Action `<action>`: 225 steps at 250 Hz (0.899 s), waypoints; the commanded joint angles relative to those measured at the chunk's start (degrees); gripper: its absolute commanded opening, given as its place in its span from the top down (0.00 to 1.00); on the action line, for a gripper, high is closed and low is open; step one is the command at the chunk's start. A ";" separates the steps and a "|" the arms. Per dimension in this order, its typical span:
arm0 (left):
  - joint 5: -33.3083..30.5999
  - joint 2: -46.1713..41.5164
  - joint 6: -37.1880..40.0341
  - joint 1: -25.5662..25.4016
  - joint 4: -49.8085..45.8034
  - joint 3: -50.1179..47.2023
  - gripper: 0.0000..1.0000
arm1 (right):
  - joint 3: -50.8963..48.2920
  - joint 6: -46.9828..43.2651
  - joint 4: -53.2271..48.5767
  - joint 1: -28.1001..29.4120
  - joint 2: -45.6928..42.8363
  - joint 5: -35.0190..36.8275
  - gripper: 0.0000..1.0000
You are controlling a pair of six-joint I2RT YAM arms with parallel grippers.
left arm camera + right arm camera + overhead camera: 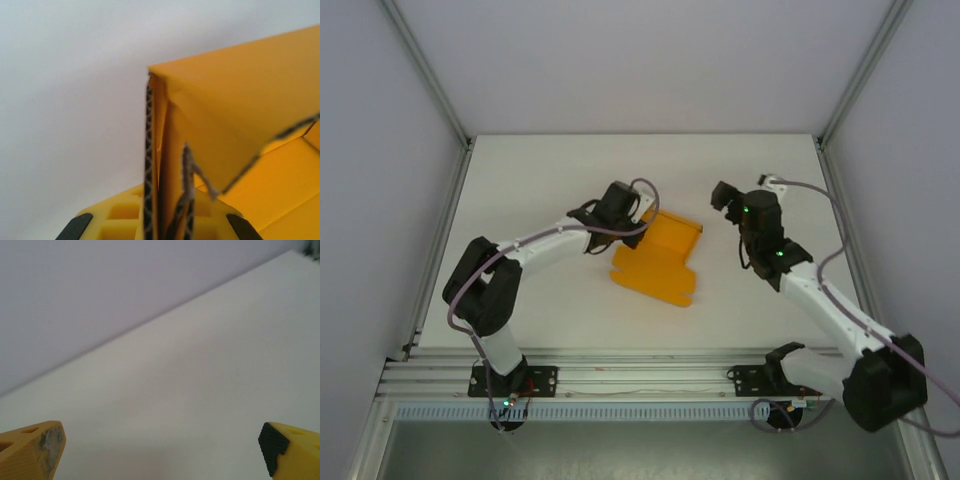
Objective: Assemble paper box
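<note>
Two arms attend one piece of orange card at mid-table. The paper box (658,262) lies half-formed between them, slightly left of centre. Its near panel is flat on the white table (530,180), and its far end is folded up into a low wall.

The left gripper (642,220) is pinched shut on that raised wall at the box's far-left corner. Its wrist view shows the textured pads (148,165) clamped either side of the thin card, with a creased flap leaning off to the right. The right gripper (724,196) hangs apart from the box on its right side, jaws spread wide and holding nothing, with bare table beneath its fingertips (277,445).

The step in hand looks like the left arm shifting the box by its pinched wall. Doing it well likely means a firm, steady left pinch, so the wall is neither bent nor torn. The right arm should probably approach low, meeting the card at a crease rather than mid-panel, where thin stock would buckle. The creasing near the left pads argues for gentle pressure.
</note>
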 commanded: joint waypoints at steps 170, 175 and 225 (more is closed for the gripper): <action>-13.27 16.68 38.62 -3.42 -40.84 24.98 1.00 | 6.32 1.19 -26.47 -3.81 2.28 0.76 0.00; -14.04 17.91 38.15 -3.50 -41.03 25.68 1.00 | 6.33 1.10 -26.49 -3.76 2.31 0.89 0.00; -24.68 29.88 34.53 -4.85 -41.95 32.32 1.00 | 6.00 0.38 -25.99 -3.93 2.53 0.22 0.00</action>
